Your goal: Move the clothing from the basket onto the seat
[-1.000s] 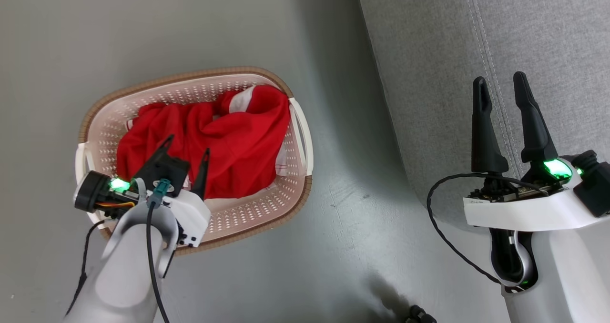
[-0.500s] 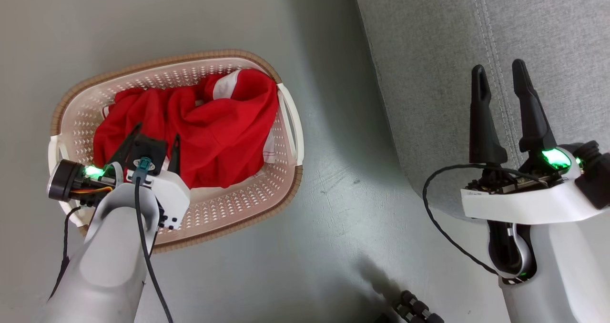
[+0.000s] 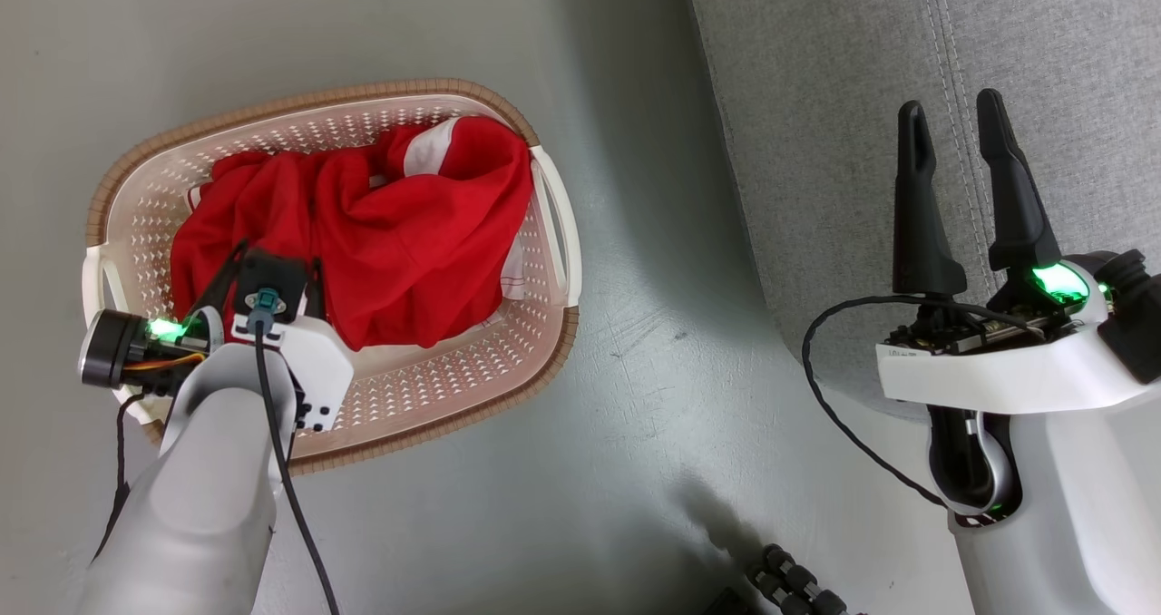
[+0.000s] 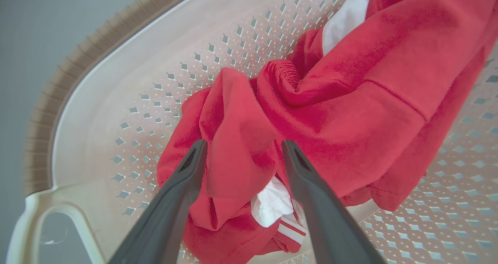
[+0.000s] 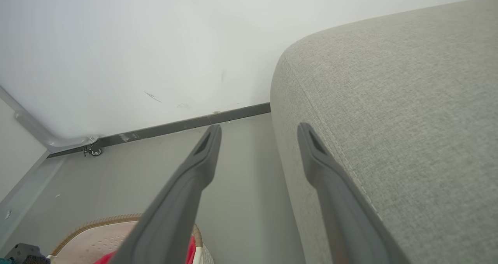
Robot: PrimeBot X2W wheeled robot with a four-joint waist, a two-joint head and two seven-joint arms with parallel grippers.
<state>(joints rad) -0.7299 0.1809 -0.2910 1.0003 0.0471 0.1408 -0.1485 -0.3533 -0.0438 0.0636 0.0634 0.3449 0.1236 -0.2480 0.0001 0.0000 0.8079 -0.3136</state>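
Lower now, left fingers [image 4: 183,190] stand wide, straddling a clothing [image 4: 350,112] fold

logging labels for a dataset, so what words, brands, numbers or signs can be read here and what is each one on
Nothing here can be read in full.
Small label on the white housing of the right hand: a few dark characters, too small to read.
Clothing: red and white fabric, no lettering in sight.
Basket: no words or brand marks visible.
Seat: no words or brand marks visible.
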